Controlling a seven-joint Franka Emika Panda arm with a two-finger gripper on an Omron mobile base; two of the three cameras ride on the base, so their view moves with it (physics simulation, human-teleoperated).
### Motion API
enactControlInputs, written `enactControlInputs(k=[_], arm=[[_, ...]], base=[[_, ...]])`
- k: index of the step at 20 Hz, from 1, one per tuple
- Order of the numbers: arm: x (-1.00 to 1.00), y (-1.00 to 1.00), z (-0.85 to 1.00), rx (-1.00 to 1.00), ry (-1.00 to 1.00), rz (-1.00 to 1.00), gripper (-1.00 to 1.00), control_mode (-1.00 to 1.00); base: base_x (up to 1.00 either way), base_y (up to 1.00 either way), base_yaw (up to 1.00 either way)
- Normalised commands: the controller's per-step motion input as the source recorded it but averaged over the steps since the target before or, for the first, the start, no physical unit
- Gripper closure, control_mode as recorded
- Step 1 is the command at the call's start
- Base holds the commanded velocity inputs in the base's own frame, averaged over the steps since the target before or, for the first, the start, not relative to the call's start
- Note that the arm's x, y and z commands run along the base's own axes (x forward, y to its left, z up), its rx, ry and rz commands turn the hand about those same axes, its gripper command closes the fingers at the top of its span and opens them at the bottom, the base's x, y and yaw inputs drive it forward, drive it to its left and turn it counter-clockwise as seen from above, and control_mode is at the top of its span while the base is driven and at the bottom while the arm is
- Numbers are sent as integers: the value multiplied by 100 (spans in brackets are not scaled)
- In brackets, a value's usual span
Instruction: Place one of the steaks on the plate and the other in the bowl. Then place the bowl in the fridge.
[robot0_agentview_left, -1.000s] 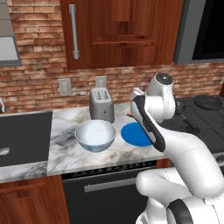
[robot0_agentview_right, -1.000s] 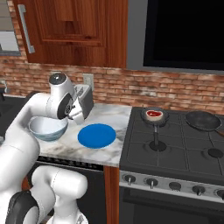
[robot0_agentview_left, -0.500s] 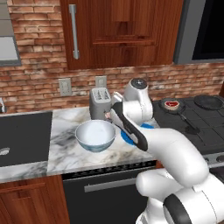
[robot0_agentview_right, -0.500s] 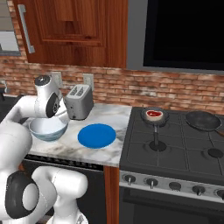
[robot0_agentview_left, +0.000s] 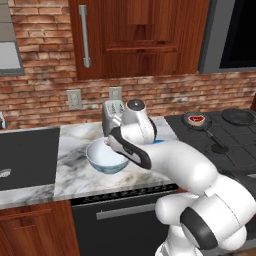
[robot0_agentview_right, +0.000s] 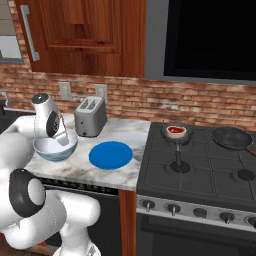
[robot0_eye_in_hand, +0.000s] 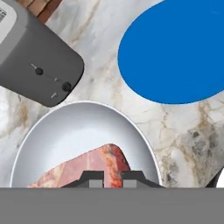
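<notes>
Swung left from beside the flat glossy blue plate (robot0_eye_in_hand: 175, 52), the pincer (robot0_eye_in_hand: 113, 178) now hangs clamped on a marbled pink steak (robot0_eye_in_hand: 94, 168) over the smooth round white bowl (robot0_eye_in_hand: 57, 131) on the veined marble counter (robot0_eye_in_hand: 175, 131).

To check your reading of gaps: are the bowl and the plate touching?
Apart. The hand view shows a strip of marble counter between the bowl's rim and the plate's edge; the right base view shows it too.
</notes>
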Motion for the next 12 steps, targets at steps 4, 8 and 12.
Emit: enactControlInputs(k=[4, 8, 12], arm=[[18, 45, -27, 0, 12, 0, 100, -100], [31, 17, -11, 1, 5, 0, 100, -100], [40, 17, -12, 0, 1, 0, 100, -100]], base=[[0, 0, 0], [0, 0, 0], [0, 0, 0]])
